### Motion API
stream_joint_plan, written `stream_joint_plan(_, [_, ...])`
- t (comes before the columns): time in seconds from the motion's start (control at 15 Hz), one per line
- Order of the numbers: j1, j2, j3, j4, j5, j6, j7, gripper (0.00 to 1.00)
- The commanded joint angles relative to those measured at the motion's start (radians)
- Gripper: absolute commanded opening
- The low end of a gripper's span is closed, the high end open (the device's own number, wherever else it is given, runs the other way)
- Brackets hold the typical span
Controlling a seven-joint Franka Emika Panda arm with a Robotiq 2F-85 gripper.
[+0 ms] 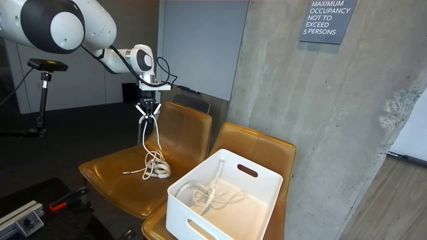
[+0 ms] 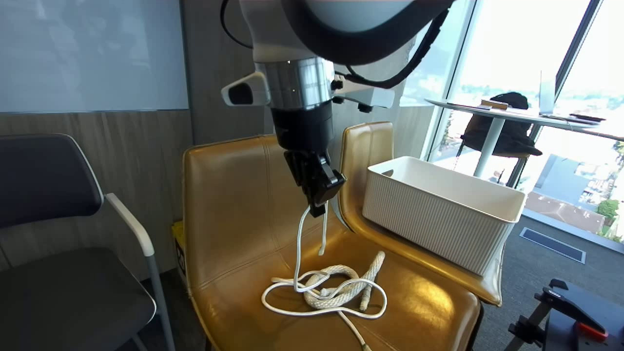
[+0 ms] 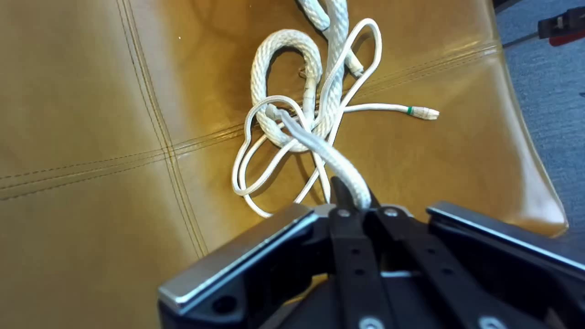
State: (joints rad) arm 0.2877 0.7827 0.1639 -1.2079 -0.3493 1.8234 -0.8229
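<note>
Gripper (image 3: 358,203) low in the wrist view, right of centre: fingers drawn together, practically no gap between them, a thin white cord (image 3: 342,165) pinched at the tips. In an exterior view the cord drops from the fingertips near mid-frame as two strands — a short free end on the right, a longer run on the left reaching down to the seat. Remaining length lies in loose loops, upper middle of the wrist view; one end, marked by a green band (image 3: 410,110), points right.

Among the loops: a thick white braided rope (image 3: 337,50), curled, resting on the seat of a tan chair (image 2: 229,195). Whether rope and cord are tied to each other, cannot tell. Gripper hangs above this seat, apart from it.

Just beside: a second tan chair (image 1: 263,143), bearing a white bin (image 2: 429,214) with ribbed outer walls, to the right of the gripper in both exterior views. Inside the bin, lower middle of an exterior view — a looped pale cord (image 1: 230,202) and a thicker piece of rope (image 1: 211,193).

Also noted: dark chair (image 2: 44,180) at left edge; wall sign (image 1: 327,21), upper right; table (image 2: 521,117), upper right.
</note>
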Motion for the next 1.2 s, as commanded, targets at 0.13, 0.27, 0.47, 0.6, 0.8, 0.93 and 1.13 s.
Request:
stream_joint_plan(0.13, [-0.143, -0.188, 0.052, -0.279, 0.183, 0.283, 0.022, 0.01])
stream_joint_plan(0.27, [-0.160, -0.242, 0.047, -0.374, 0.198, 0.402, 0.015, 0.01])
stream_joint_plan(0.47, [-0.156, -0.319, 0.046, -0.530, 0.183, 0.546, 0.022, 0.01])
stream_joint_plan(0.6, [-0.136, -0.364, 0.047, -0.636, 0.161, 0.627, 0.041, 0.30])
stream_joint_plan(0.8, [-0.125, -0.426, 0.048, -0.774, 0.144, 0.725, 0.072, 0.51])
stream_joint_plan(0.93, [-0.135, -0.465, 0.044, -0.837, 0.141, 0.761, 0.076, 0.65])
stream_joint_plan(1.13, [-0.183, -0.525, 0.029, -0.900, 0.156, 0.784, 0.047, 0.88])
